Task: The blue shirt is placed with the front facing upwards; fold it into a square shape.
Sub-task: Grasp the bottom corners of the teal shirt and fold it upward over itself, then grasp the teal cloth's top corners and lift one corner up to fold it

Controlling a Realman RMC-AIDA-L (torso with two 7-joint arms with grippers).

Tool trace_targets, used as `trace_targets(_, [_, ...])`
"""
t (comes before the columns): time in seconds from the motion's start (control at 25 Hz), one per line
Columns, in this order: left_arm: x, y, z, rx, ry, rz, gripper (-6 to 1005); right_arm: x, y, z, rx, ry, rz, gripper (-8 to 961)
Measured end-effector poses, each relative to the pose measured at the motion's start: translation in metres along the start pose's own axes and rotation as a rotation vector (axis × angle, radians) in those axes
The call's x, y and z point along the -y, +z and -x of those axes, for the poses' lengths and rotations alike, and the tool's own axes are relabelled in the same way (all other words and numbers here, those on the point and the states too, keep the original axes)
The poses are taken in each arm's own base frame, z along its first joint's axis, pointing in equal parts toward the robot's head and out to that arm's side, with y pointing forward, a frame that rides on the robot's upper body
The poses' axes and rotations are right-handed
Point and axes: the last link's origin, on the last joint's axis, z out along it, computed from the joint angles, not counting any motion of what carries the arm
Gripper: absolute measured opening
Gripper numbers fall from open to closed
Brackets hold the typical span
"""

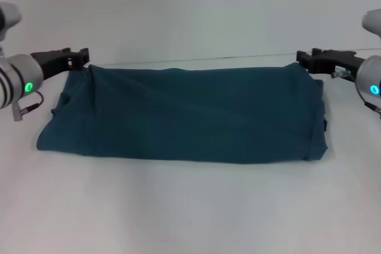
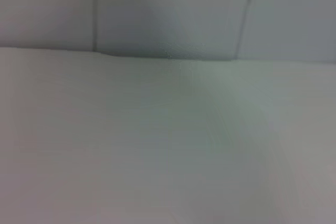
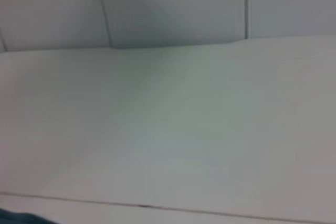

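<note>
The blue shirt lies on the white table as a wide, plain teal band with no lettering showing. Its far edge runs straight between my two grippers. My left gripper is at the band's far left corner, where the cloth peaks up to its tip and drapes down from it. My right gripper is at the far right corner, with the cloth peaking up to it the same way. Both are opening at those corners. A sliver of the blue shirt shows in the right wrist view; the left wrist view shows only table and wall.
The white table stretches bare in front of the shirt. A pale wall rises some way behind the shirt's far edge, its panel seams showing in both wrist views.
</note>
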Motion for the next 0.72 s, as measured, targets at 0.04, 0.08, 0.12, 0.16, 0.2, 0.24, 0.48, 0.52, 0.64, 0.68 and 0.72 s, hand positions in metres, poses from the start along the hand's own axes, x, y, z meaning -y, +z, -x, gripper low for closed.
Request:
trace_targets(0.04, [0.005,-0.003,0.0,-0.012,-0.021,-0.008,236,0.003,-0.002,0.0,0.006,0.003,-0.007,241])
trace_targets(0.08, [0.008,-0.004,0.0,-0.019,-0.033,-0.013,274,0.005,-0.003,0.001,0.011,0.007,-0.01,275])
trace_targets(0.12, [0.01,-0.006,0.001,-0.024,-0.043,-0.013,312,0.007,-0.006,0.001,0.018,0.012,-0.008,310])
trace_targets(0.16, [0.011,-0.007,0.001,-0.026,-0.049,-0.012,359,0.009,-0.008,0.002,0.027,0.019,-0.002,345])
trace_targets(0.2, [0.012,-0.008,0.002,-0.027,-0.055,-0.007,406,0.01,-0.011,0.002,0.036,0.026,0.01,379])
trace_targets(0.24, [0.012,-0.009,0.003,-0.027,-0.061,0.002,454,0.011,-0.014,0.001,0.042,0.032,0.022,414])
trace_targets(0.48, [0.015,-0.025,0.011,-0.019,-0.124,0.098,704,0.015,-0.037,-0.007,0.069,0.077,0.128,627])
trace_targets(0.52, [0.016,-0.029,0.012,-0.017,-0.134,0.117,743,0.016,-0.043,-0.008,0.072,0.082,0.148,662])
trace_targets(0.64, [0.019,-0.039,0.015,-0.009,-0.152,0.169,803,0.017,-0.057,-0.012,0.066,0.108,0.215,713])
trace_targets(0.68, [0.019,-0.043,0.016,-0.007,-0.153,0.186,813,0.02,-0.062,-0.014,0.059,0.124,0.23,721])
trace_targets(0.72, [0.021,-0.047,0.018,-0.006,-0.153,0.195,823,0.021,-0.066,-0.016,0.051,0.137,0.244,728])
